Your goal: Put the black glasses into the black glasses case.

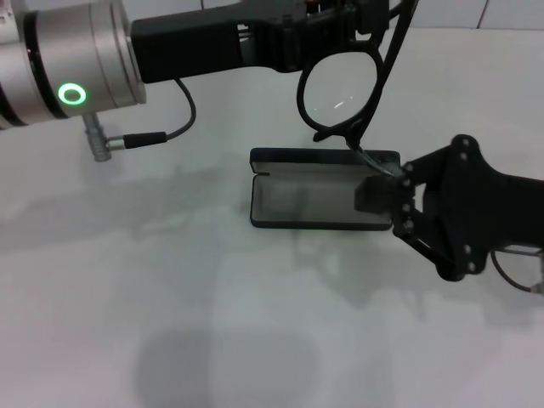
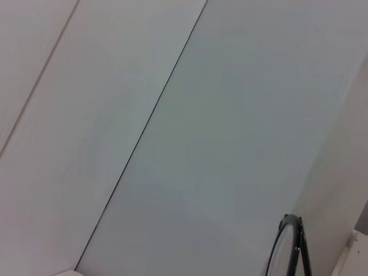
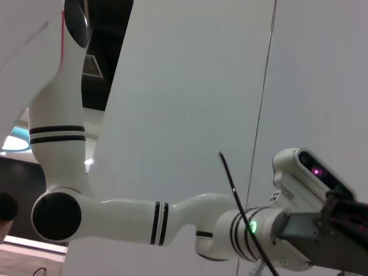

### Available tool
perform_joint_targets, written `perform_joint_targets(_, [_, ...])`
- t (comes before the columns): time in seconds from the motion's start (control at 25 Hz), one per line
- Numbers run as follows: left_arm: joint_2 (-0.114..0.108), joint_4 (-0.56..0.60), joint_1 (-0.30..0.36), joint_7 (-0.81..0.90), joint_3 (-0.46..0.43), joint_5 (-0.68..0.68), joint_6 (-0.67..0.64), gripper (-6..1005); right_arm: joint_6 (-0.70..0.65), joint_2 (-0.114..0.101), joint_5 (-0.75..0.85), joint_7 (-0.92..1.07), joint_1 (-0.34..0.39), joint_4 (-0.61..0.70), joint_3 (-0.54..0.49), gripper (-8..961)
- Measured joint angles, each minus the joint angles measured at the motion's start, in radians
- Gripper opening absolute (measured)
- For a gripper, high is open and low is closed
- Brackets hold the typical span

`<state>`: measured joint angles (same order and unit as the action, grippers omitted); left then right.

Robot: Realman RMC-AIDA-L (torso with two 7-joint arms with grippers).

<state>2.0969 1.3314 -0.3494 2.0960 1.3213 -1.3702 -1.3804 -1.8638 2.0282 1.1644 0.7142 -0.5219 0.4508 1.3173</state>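
Hanging above the open case, the black glasses are suspended in the air from the left gripper, which reaches in across the far side of the table near the top edge of the head view. One lens faces the camera; the temple arms run upward beside it toward the gripper. The fingers themselves are cut off at the frame edge, so how wide they stand cannot be read; since the glasses hang clear of the table from that point, the judgement is that the gripper has them clamped at the frame or temples.

The black glasses case lies flat on the table directly below, lid back and grey lining exposed. Holding the glasses over the tray appears intended to let them be lowered straight in.

The right gripper hovers above the case's right end, well clear of it. Its fingers are nearly shut, apparently on a thin part of the glasses. The likely purpose is to hold the glasses together with the left gripper, though firm contact cannot be confirmed.

View differences:
- Head view: the only one showing case, glasses and both grippers together.
- Left wrist view: mostly wall panels; only a sliver of the lens rim appears at one edge, with no case visible.
- Right wrist view: looks up at the left arm and one thin temple arm crossing before it; no case or table.
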Motion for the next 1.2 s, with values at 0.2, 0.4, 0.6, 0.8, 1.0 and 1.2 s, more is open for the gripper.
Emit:
perform_joint_targets(0.2, [0.001, 0.000, 0.004, -0.026, 0.015, 0.004, 0.000, 120, 0.017, 0.000, -0.008, -0.001, -0.017, 0.000, 0.016, 44])
perform_joint_targets(0.4, [0.001, -0.001, 0.011, -0.063, 0.032, 0.022, 0.000, 120, 0.020, 0.000, -0.021, -0.004, -0.018, 0.001, 0.014, 46])
perform_joint_targets(0.6, [-0.002, -0.001, 0.012, -0.092, 0.047, 0.023, -0.004, 120, 0.019, 0.000, -0.032, -0.013, -0.012, 0.002, 0.012, 48])
perform_joint_targets(0.8, [-0.005, 0.001, 0.012, -0.134, 0.068, 0.023, -0.016, 120, 0.019, 0.000, -0.039, -0.015, -0.010, 0.000, 0.011, 50])
perform_joint_targets(1.0, [-0.005, 0.004, 0.012, -0.185, 0.073, 0.031, -0.061, 120, 0.024, 0.000, -0.040, -0.024, -0.008, 0.000, 0.010, 52])
perform_joint_targets(1.2, [-0.005, -0.001, 0.014, -0.212, 0.069, 0.059, -0.073, 120, 0.027, 0.000, -0.042, -0.030, -0.003, 0.000, 0.009, 54])
